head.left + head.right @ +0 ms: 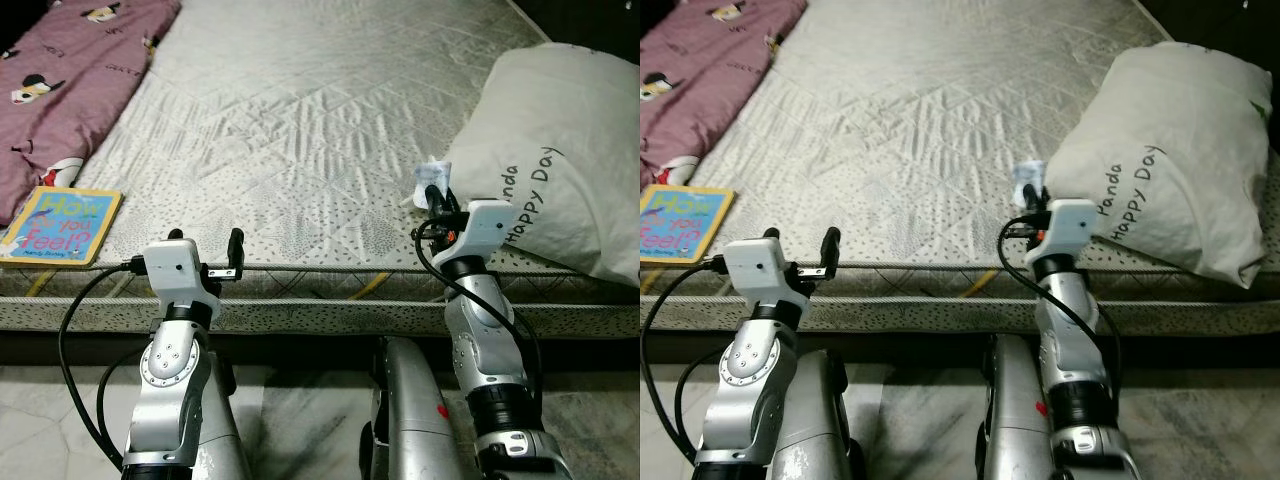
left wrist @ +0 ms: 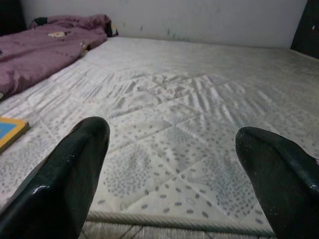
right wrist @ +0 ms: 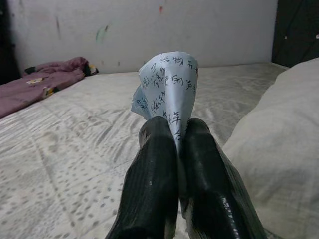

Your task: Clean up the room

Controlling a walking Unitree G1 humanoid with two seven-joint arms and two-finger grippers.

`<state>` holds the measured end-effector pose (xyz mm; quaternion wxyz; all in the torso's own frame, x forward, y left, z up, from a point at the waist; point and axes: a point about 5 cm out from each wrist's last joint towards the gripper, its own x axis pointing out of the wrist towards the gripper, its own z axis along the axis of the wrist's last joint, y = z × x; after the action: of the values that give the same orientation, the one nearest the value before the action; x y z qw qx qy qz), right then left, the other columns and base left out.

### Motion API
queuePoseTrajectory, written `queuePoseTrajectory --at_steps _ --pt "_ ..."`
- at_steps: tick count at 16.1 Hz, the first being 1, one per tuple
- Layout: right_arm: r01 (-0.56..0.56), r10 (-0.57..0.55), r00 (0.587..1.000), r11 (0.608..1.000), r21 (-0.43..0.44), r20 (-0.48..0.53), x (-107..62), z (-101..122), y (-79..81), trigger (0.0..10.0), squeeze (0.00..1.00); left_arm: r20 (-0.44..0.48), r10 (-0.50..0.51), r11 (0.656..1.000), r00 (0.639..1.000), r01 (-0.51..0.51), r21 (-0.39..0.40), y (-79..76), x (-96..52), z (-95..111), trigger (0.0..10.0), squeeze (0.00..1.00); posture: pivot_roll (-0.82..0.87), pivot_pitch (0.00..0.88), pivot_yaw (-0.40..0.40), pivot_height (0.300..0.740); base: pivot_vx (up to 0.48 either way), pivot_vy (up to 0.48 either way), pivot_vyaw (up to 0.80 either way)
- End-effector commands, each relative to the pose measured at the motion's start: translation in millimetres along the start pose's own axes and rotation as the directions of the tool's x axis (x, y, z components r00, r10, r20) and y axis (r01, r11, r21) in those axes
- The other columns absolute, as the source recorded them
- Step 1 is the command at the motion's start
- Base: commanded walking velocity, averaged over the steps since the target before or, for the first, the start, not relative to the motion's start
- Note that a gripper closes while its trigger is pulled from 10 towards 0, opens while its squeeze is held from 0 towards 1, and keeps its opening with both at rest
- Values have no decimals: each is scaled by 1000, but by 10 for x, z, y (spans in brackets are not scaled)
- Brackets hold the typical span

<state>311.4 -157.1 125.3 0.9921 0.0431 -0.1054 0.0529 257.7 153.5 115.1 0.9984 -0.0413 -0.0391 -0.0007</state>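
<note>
I stand at the foot edge of a bare quilted mattress [image 1: 300,130], my right gripper [image 3: 172,132] pinched closed on a crumpled scrap of paper [image 3: 167,84], pale blue-white and printed with rows of characters. The scrap stands up out of my fingertips, raised just above the mattress edge and right beside the white pillow [image 1: 560,150] lettered "Panda Happy Day". My left gripper [image 1: 222,258] hovers at the same edge with its fingers spread wide and nothing between them.

The paper looks featherlight and limp, a thing that folds instead of resisting, so I judge a firm pinch on its bunched lower end, where my pads [image 3: 154,149] have it, to be the safest hold; a grip on one loose corner could tear it or let it flutter free. It will not break, and a hard squeeze costs it nothing.

Further clutter waits on my left: a children's book [image 1: 60,225] lies flat near the mattress corner, touching the purple printed blanket [image 1: 70,70] heaped along that side. The book looks stiff and flat, best taken by an overhanging edge.
</note>
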Motion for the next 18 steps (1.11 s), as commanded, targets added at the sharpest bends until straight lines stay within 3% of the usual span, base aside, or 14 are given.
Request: queuePoseTrajectory --at_steps 1,2,9,18 --pt "-33 33 999 999 -2 15 -12 49 57 6706 0 2 -1 1000 1000 1 7 24 6 -6 10000 0 -27 3 11 506 0 0 0" --pt "-44 44 999 999 1 23 -14 88 85 10000 0 6 -3 1000 1000 3 5 22 6 -1 10000 0 -25 9 6 506 0 0 0" --pt "-64 63 998 997 42 14 7 200 196 10000 0 13 -3 1000 1000 3 2 19 -4 -7 10000 0 -16 34 -6 521 0 0 0" --pt "-57 58 998 998 37 -31 -22 182 202 10000 0 11 -6 1000 1000 6 -1 -1 0 -12 10000 0 -18 45 -7 626 0 0 0"
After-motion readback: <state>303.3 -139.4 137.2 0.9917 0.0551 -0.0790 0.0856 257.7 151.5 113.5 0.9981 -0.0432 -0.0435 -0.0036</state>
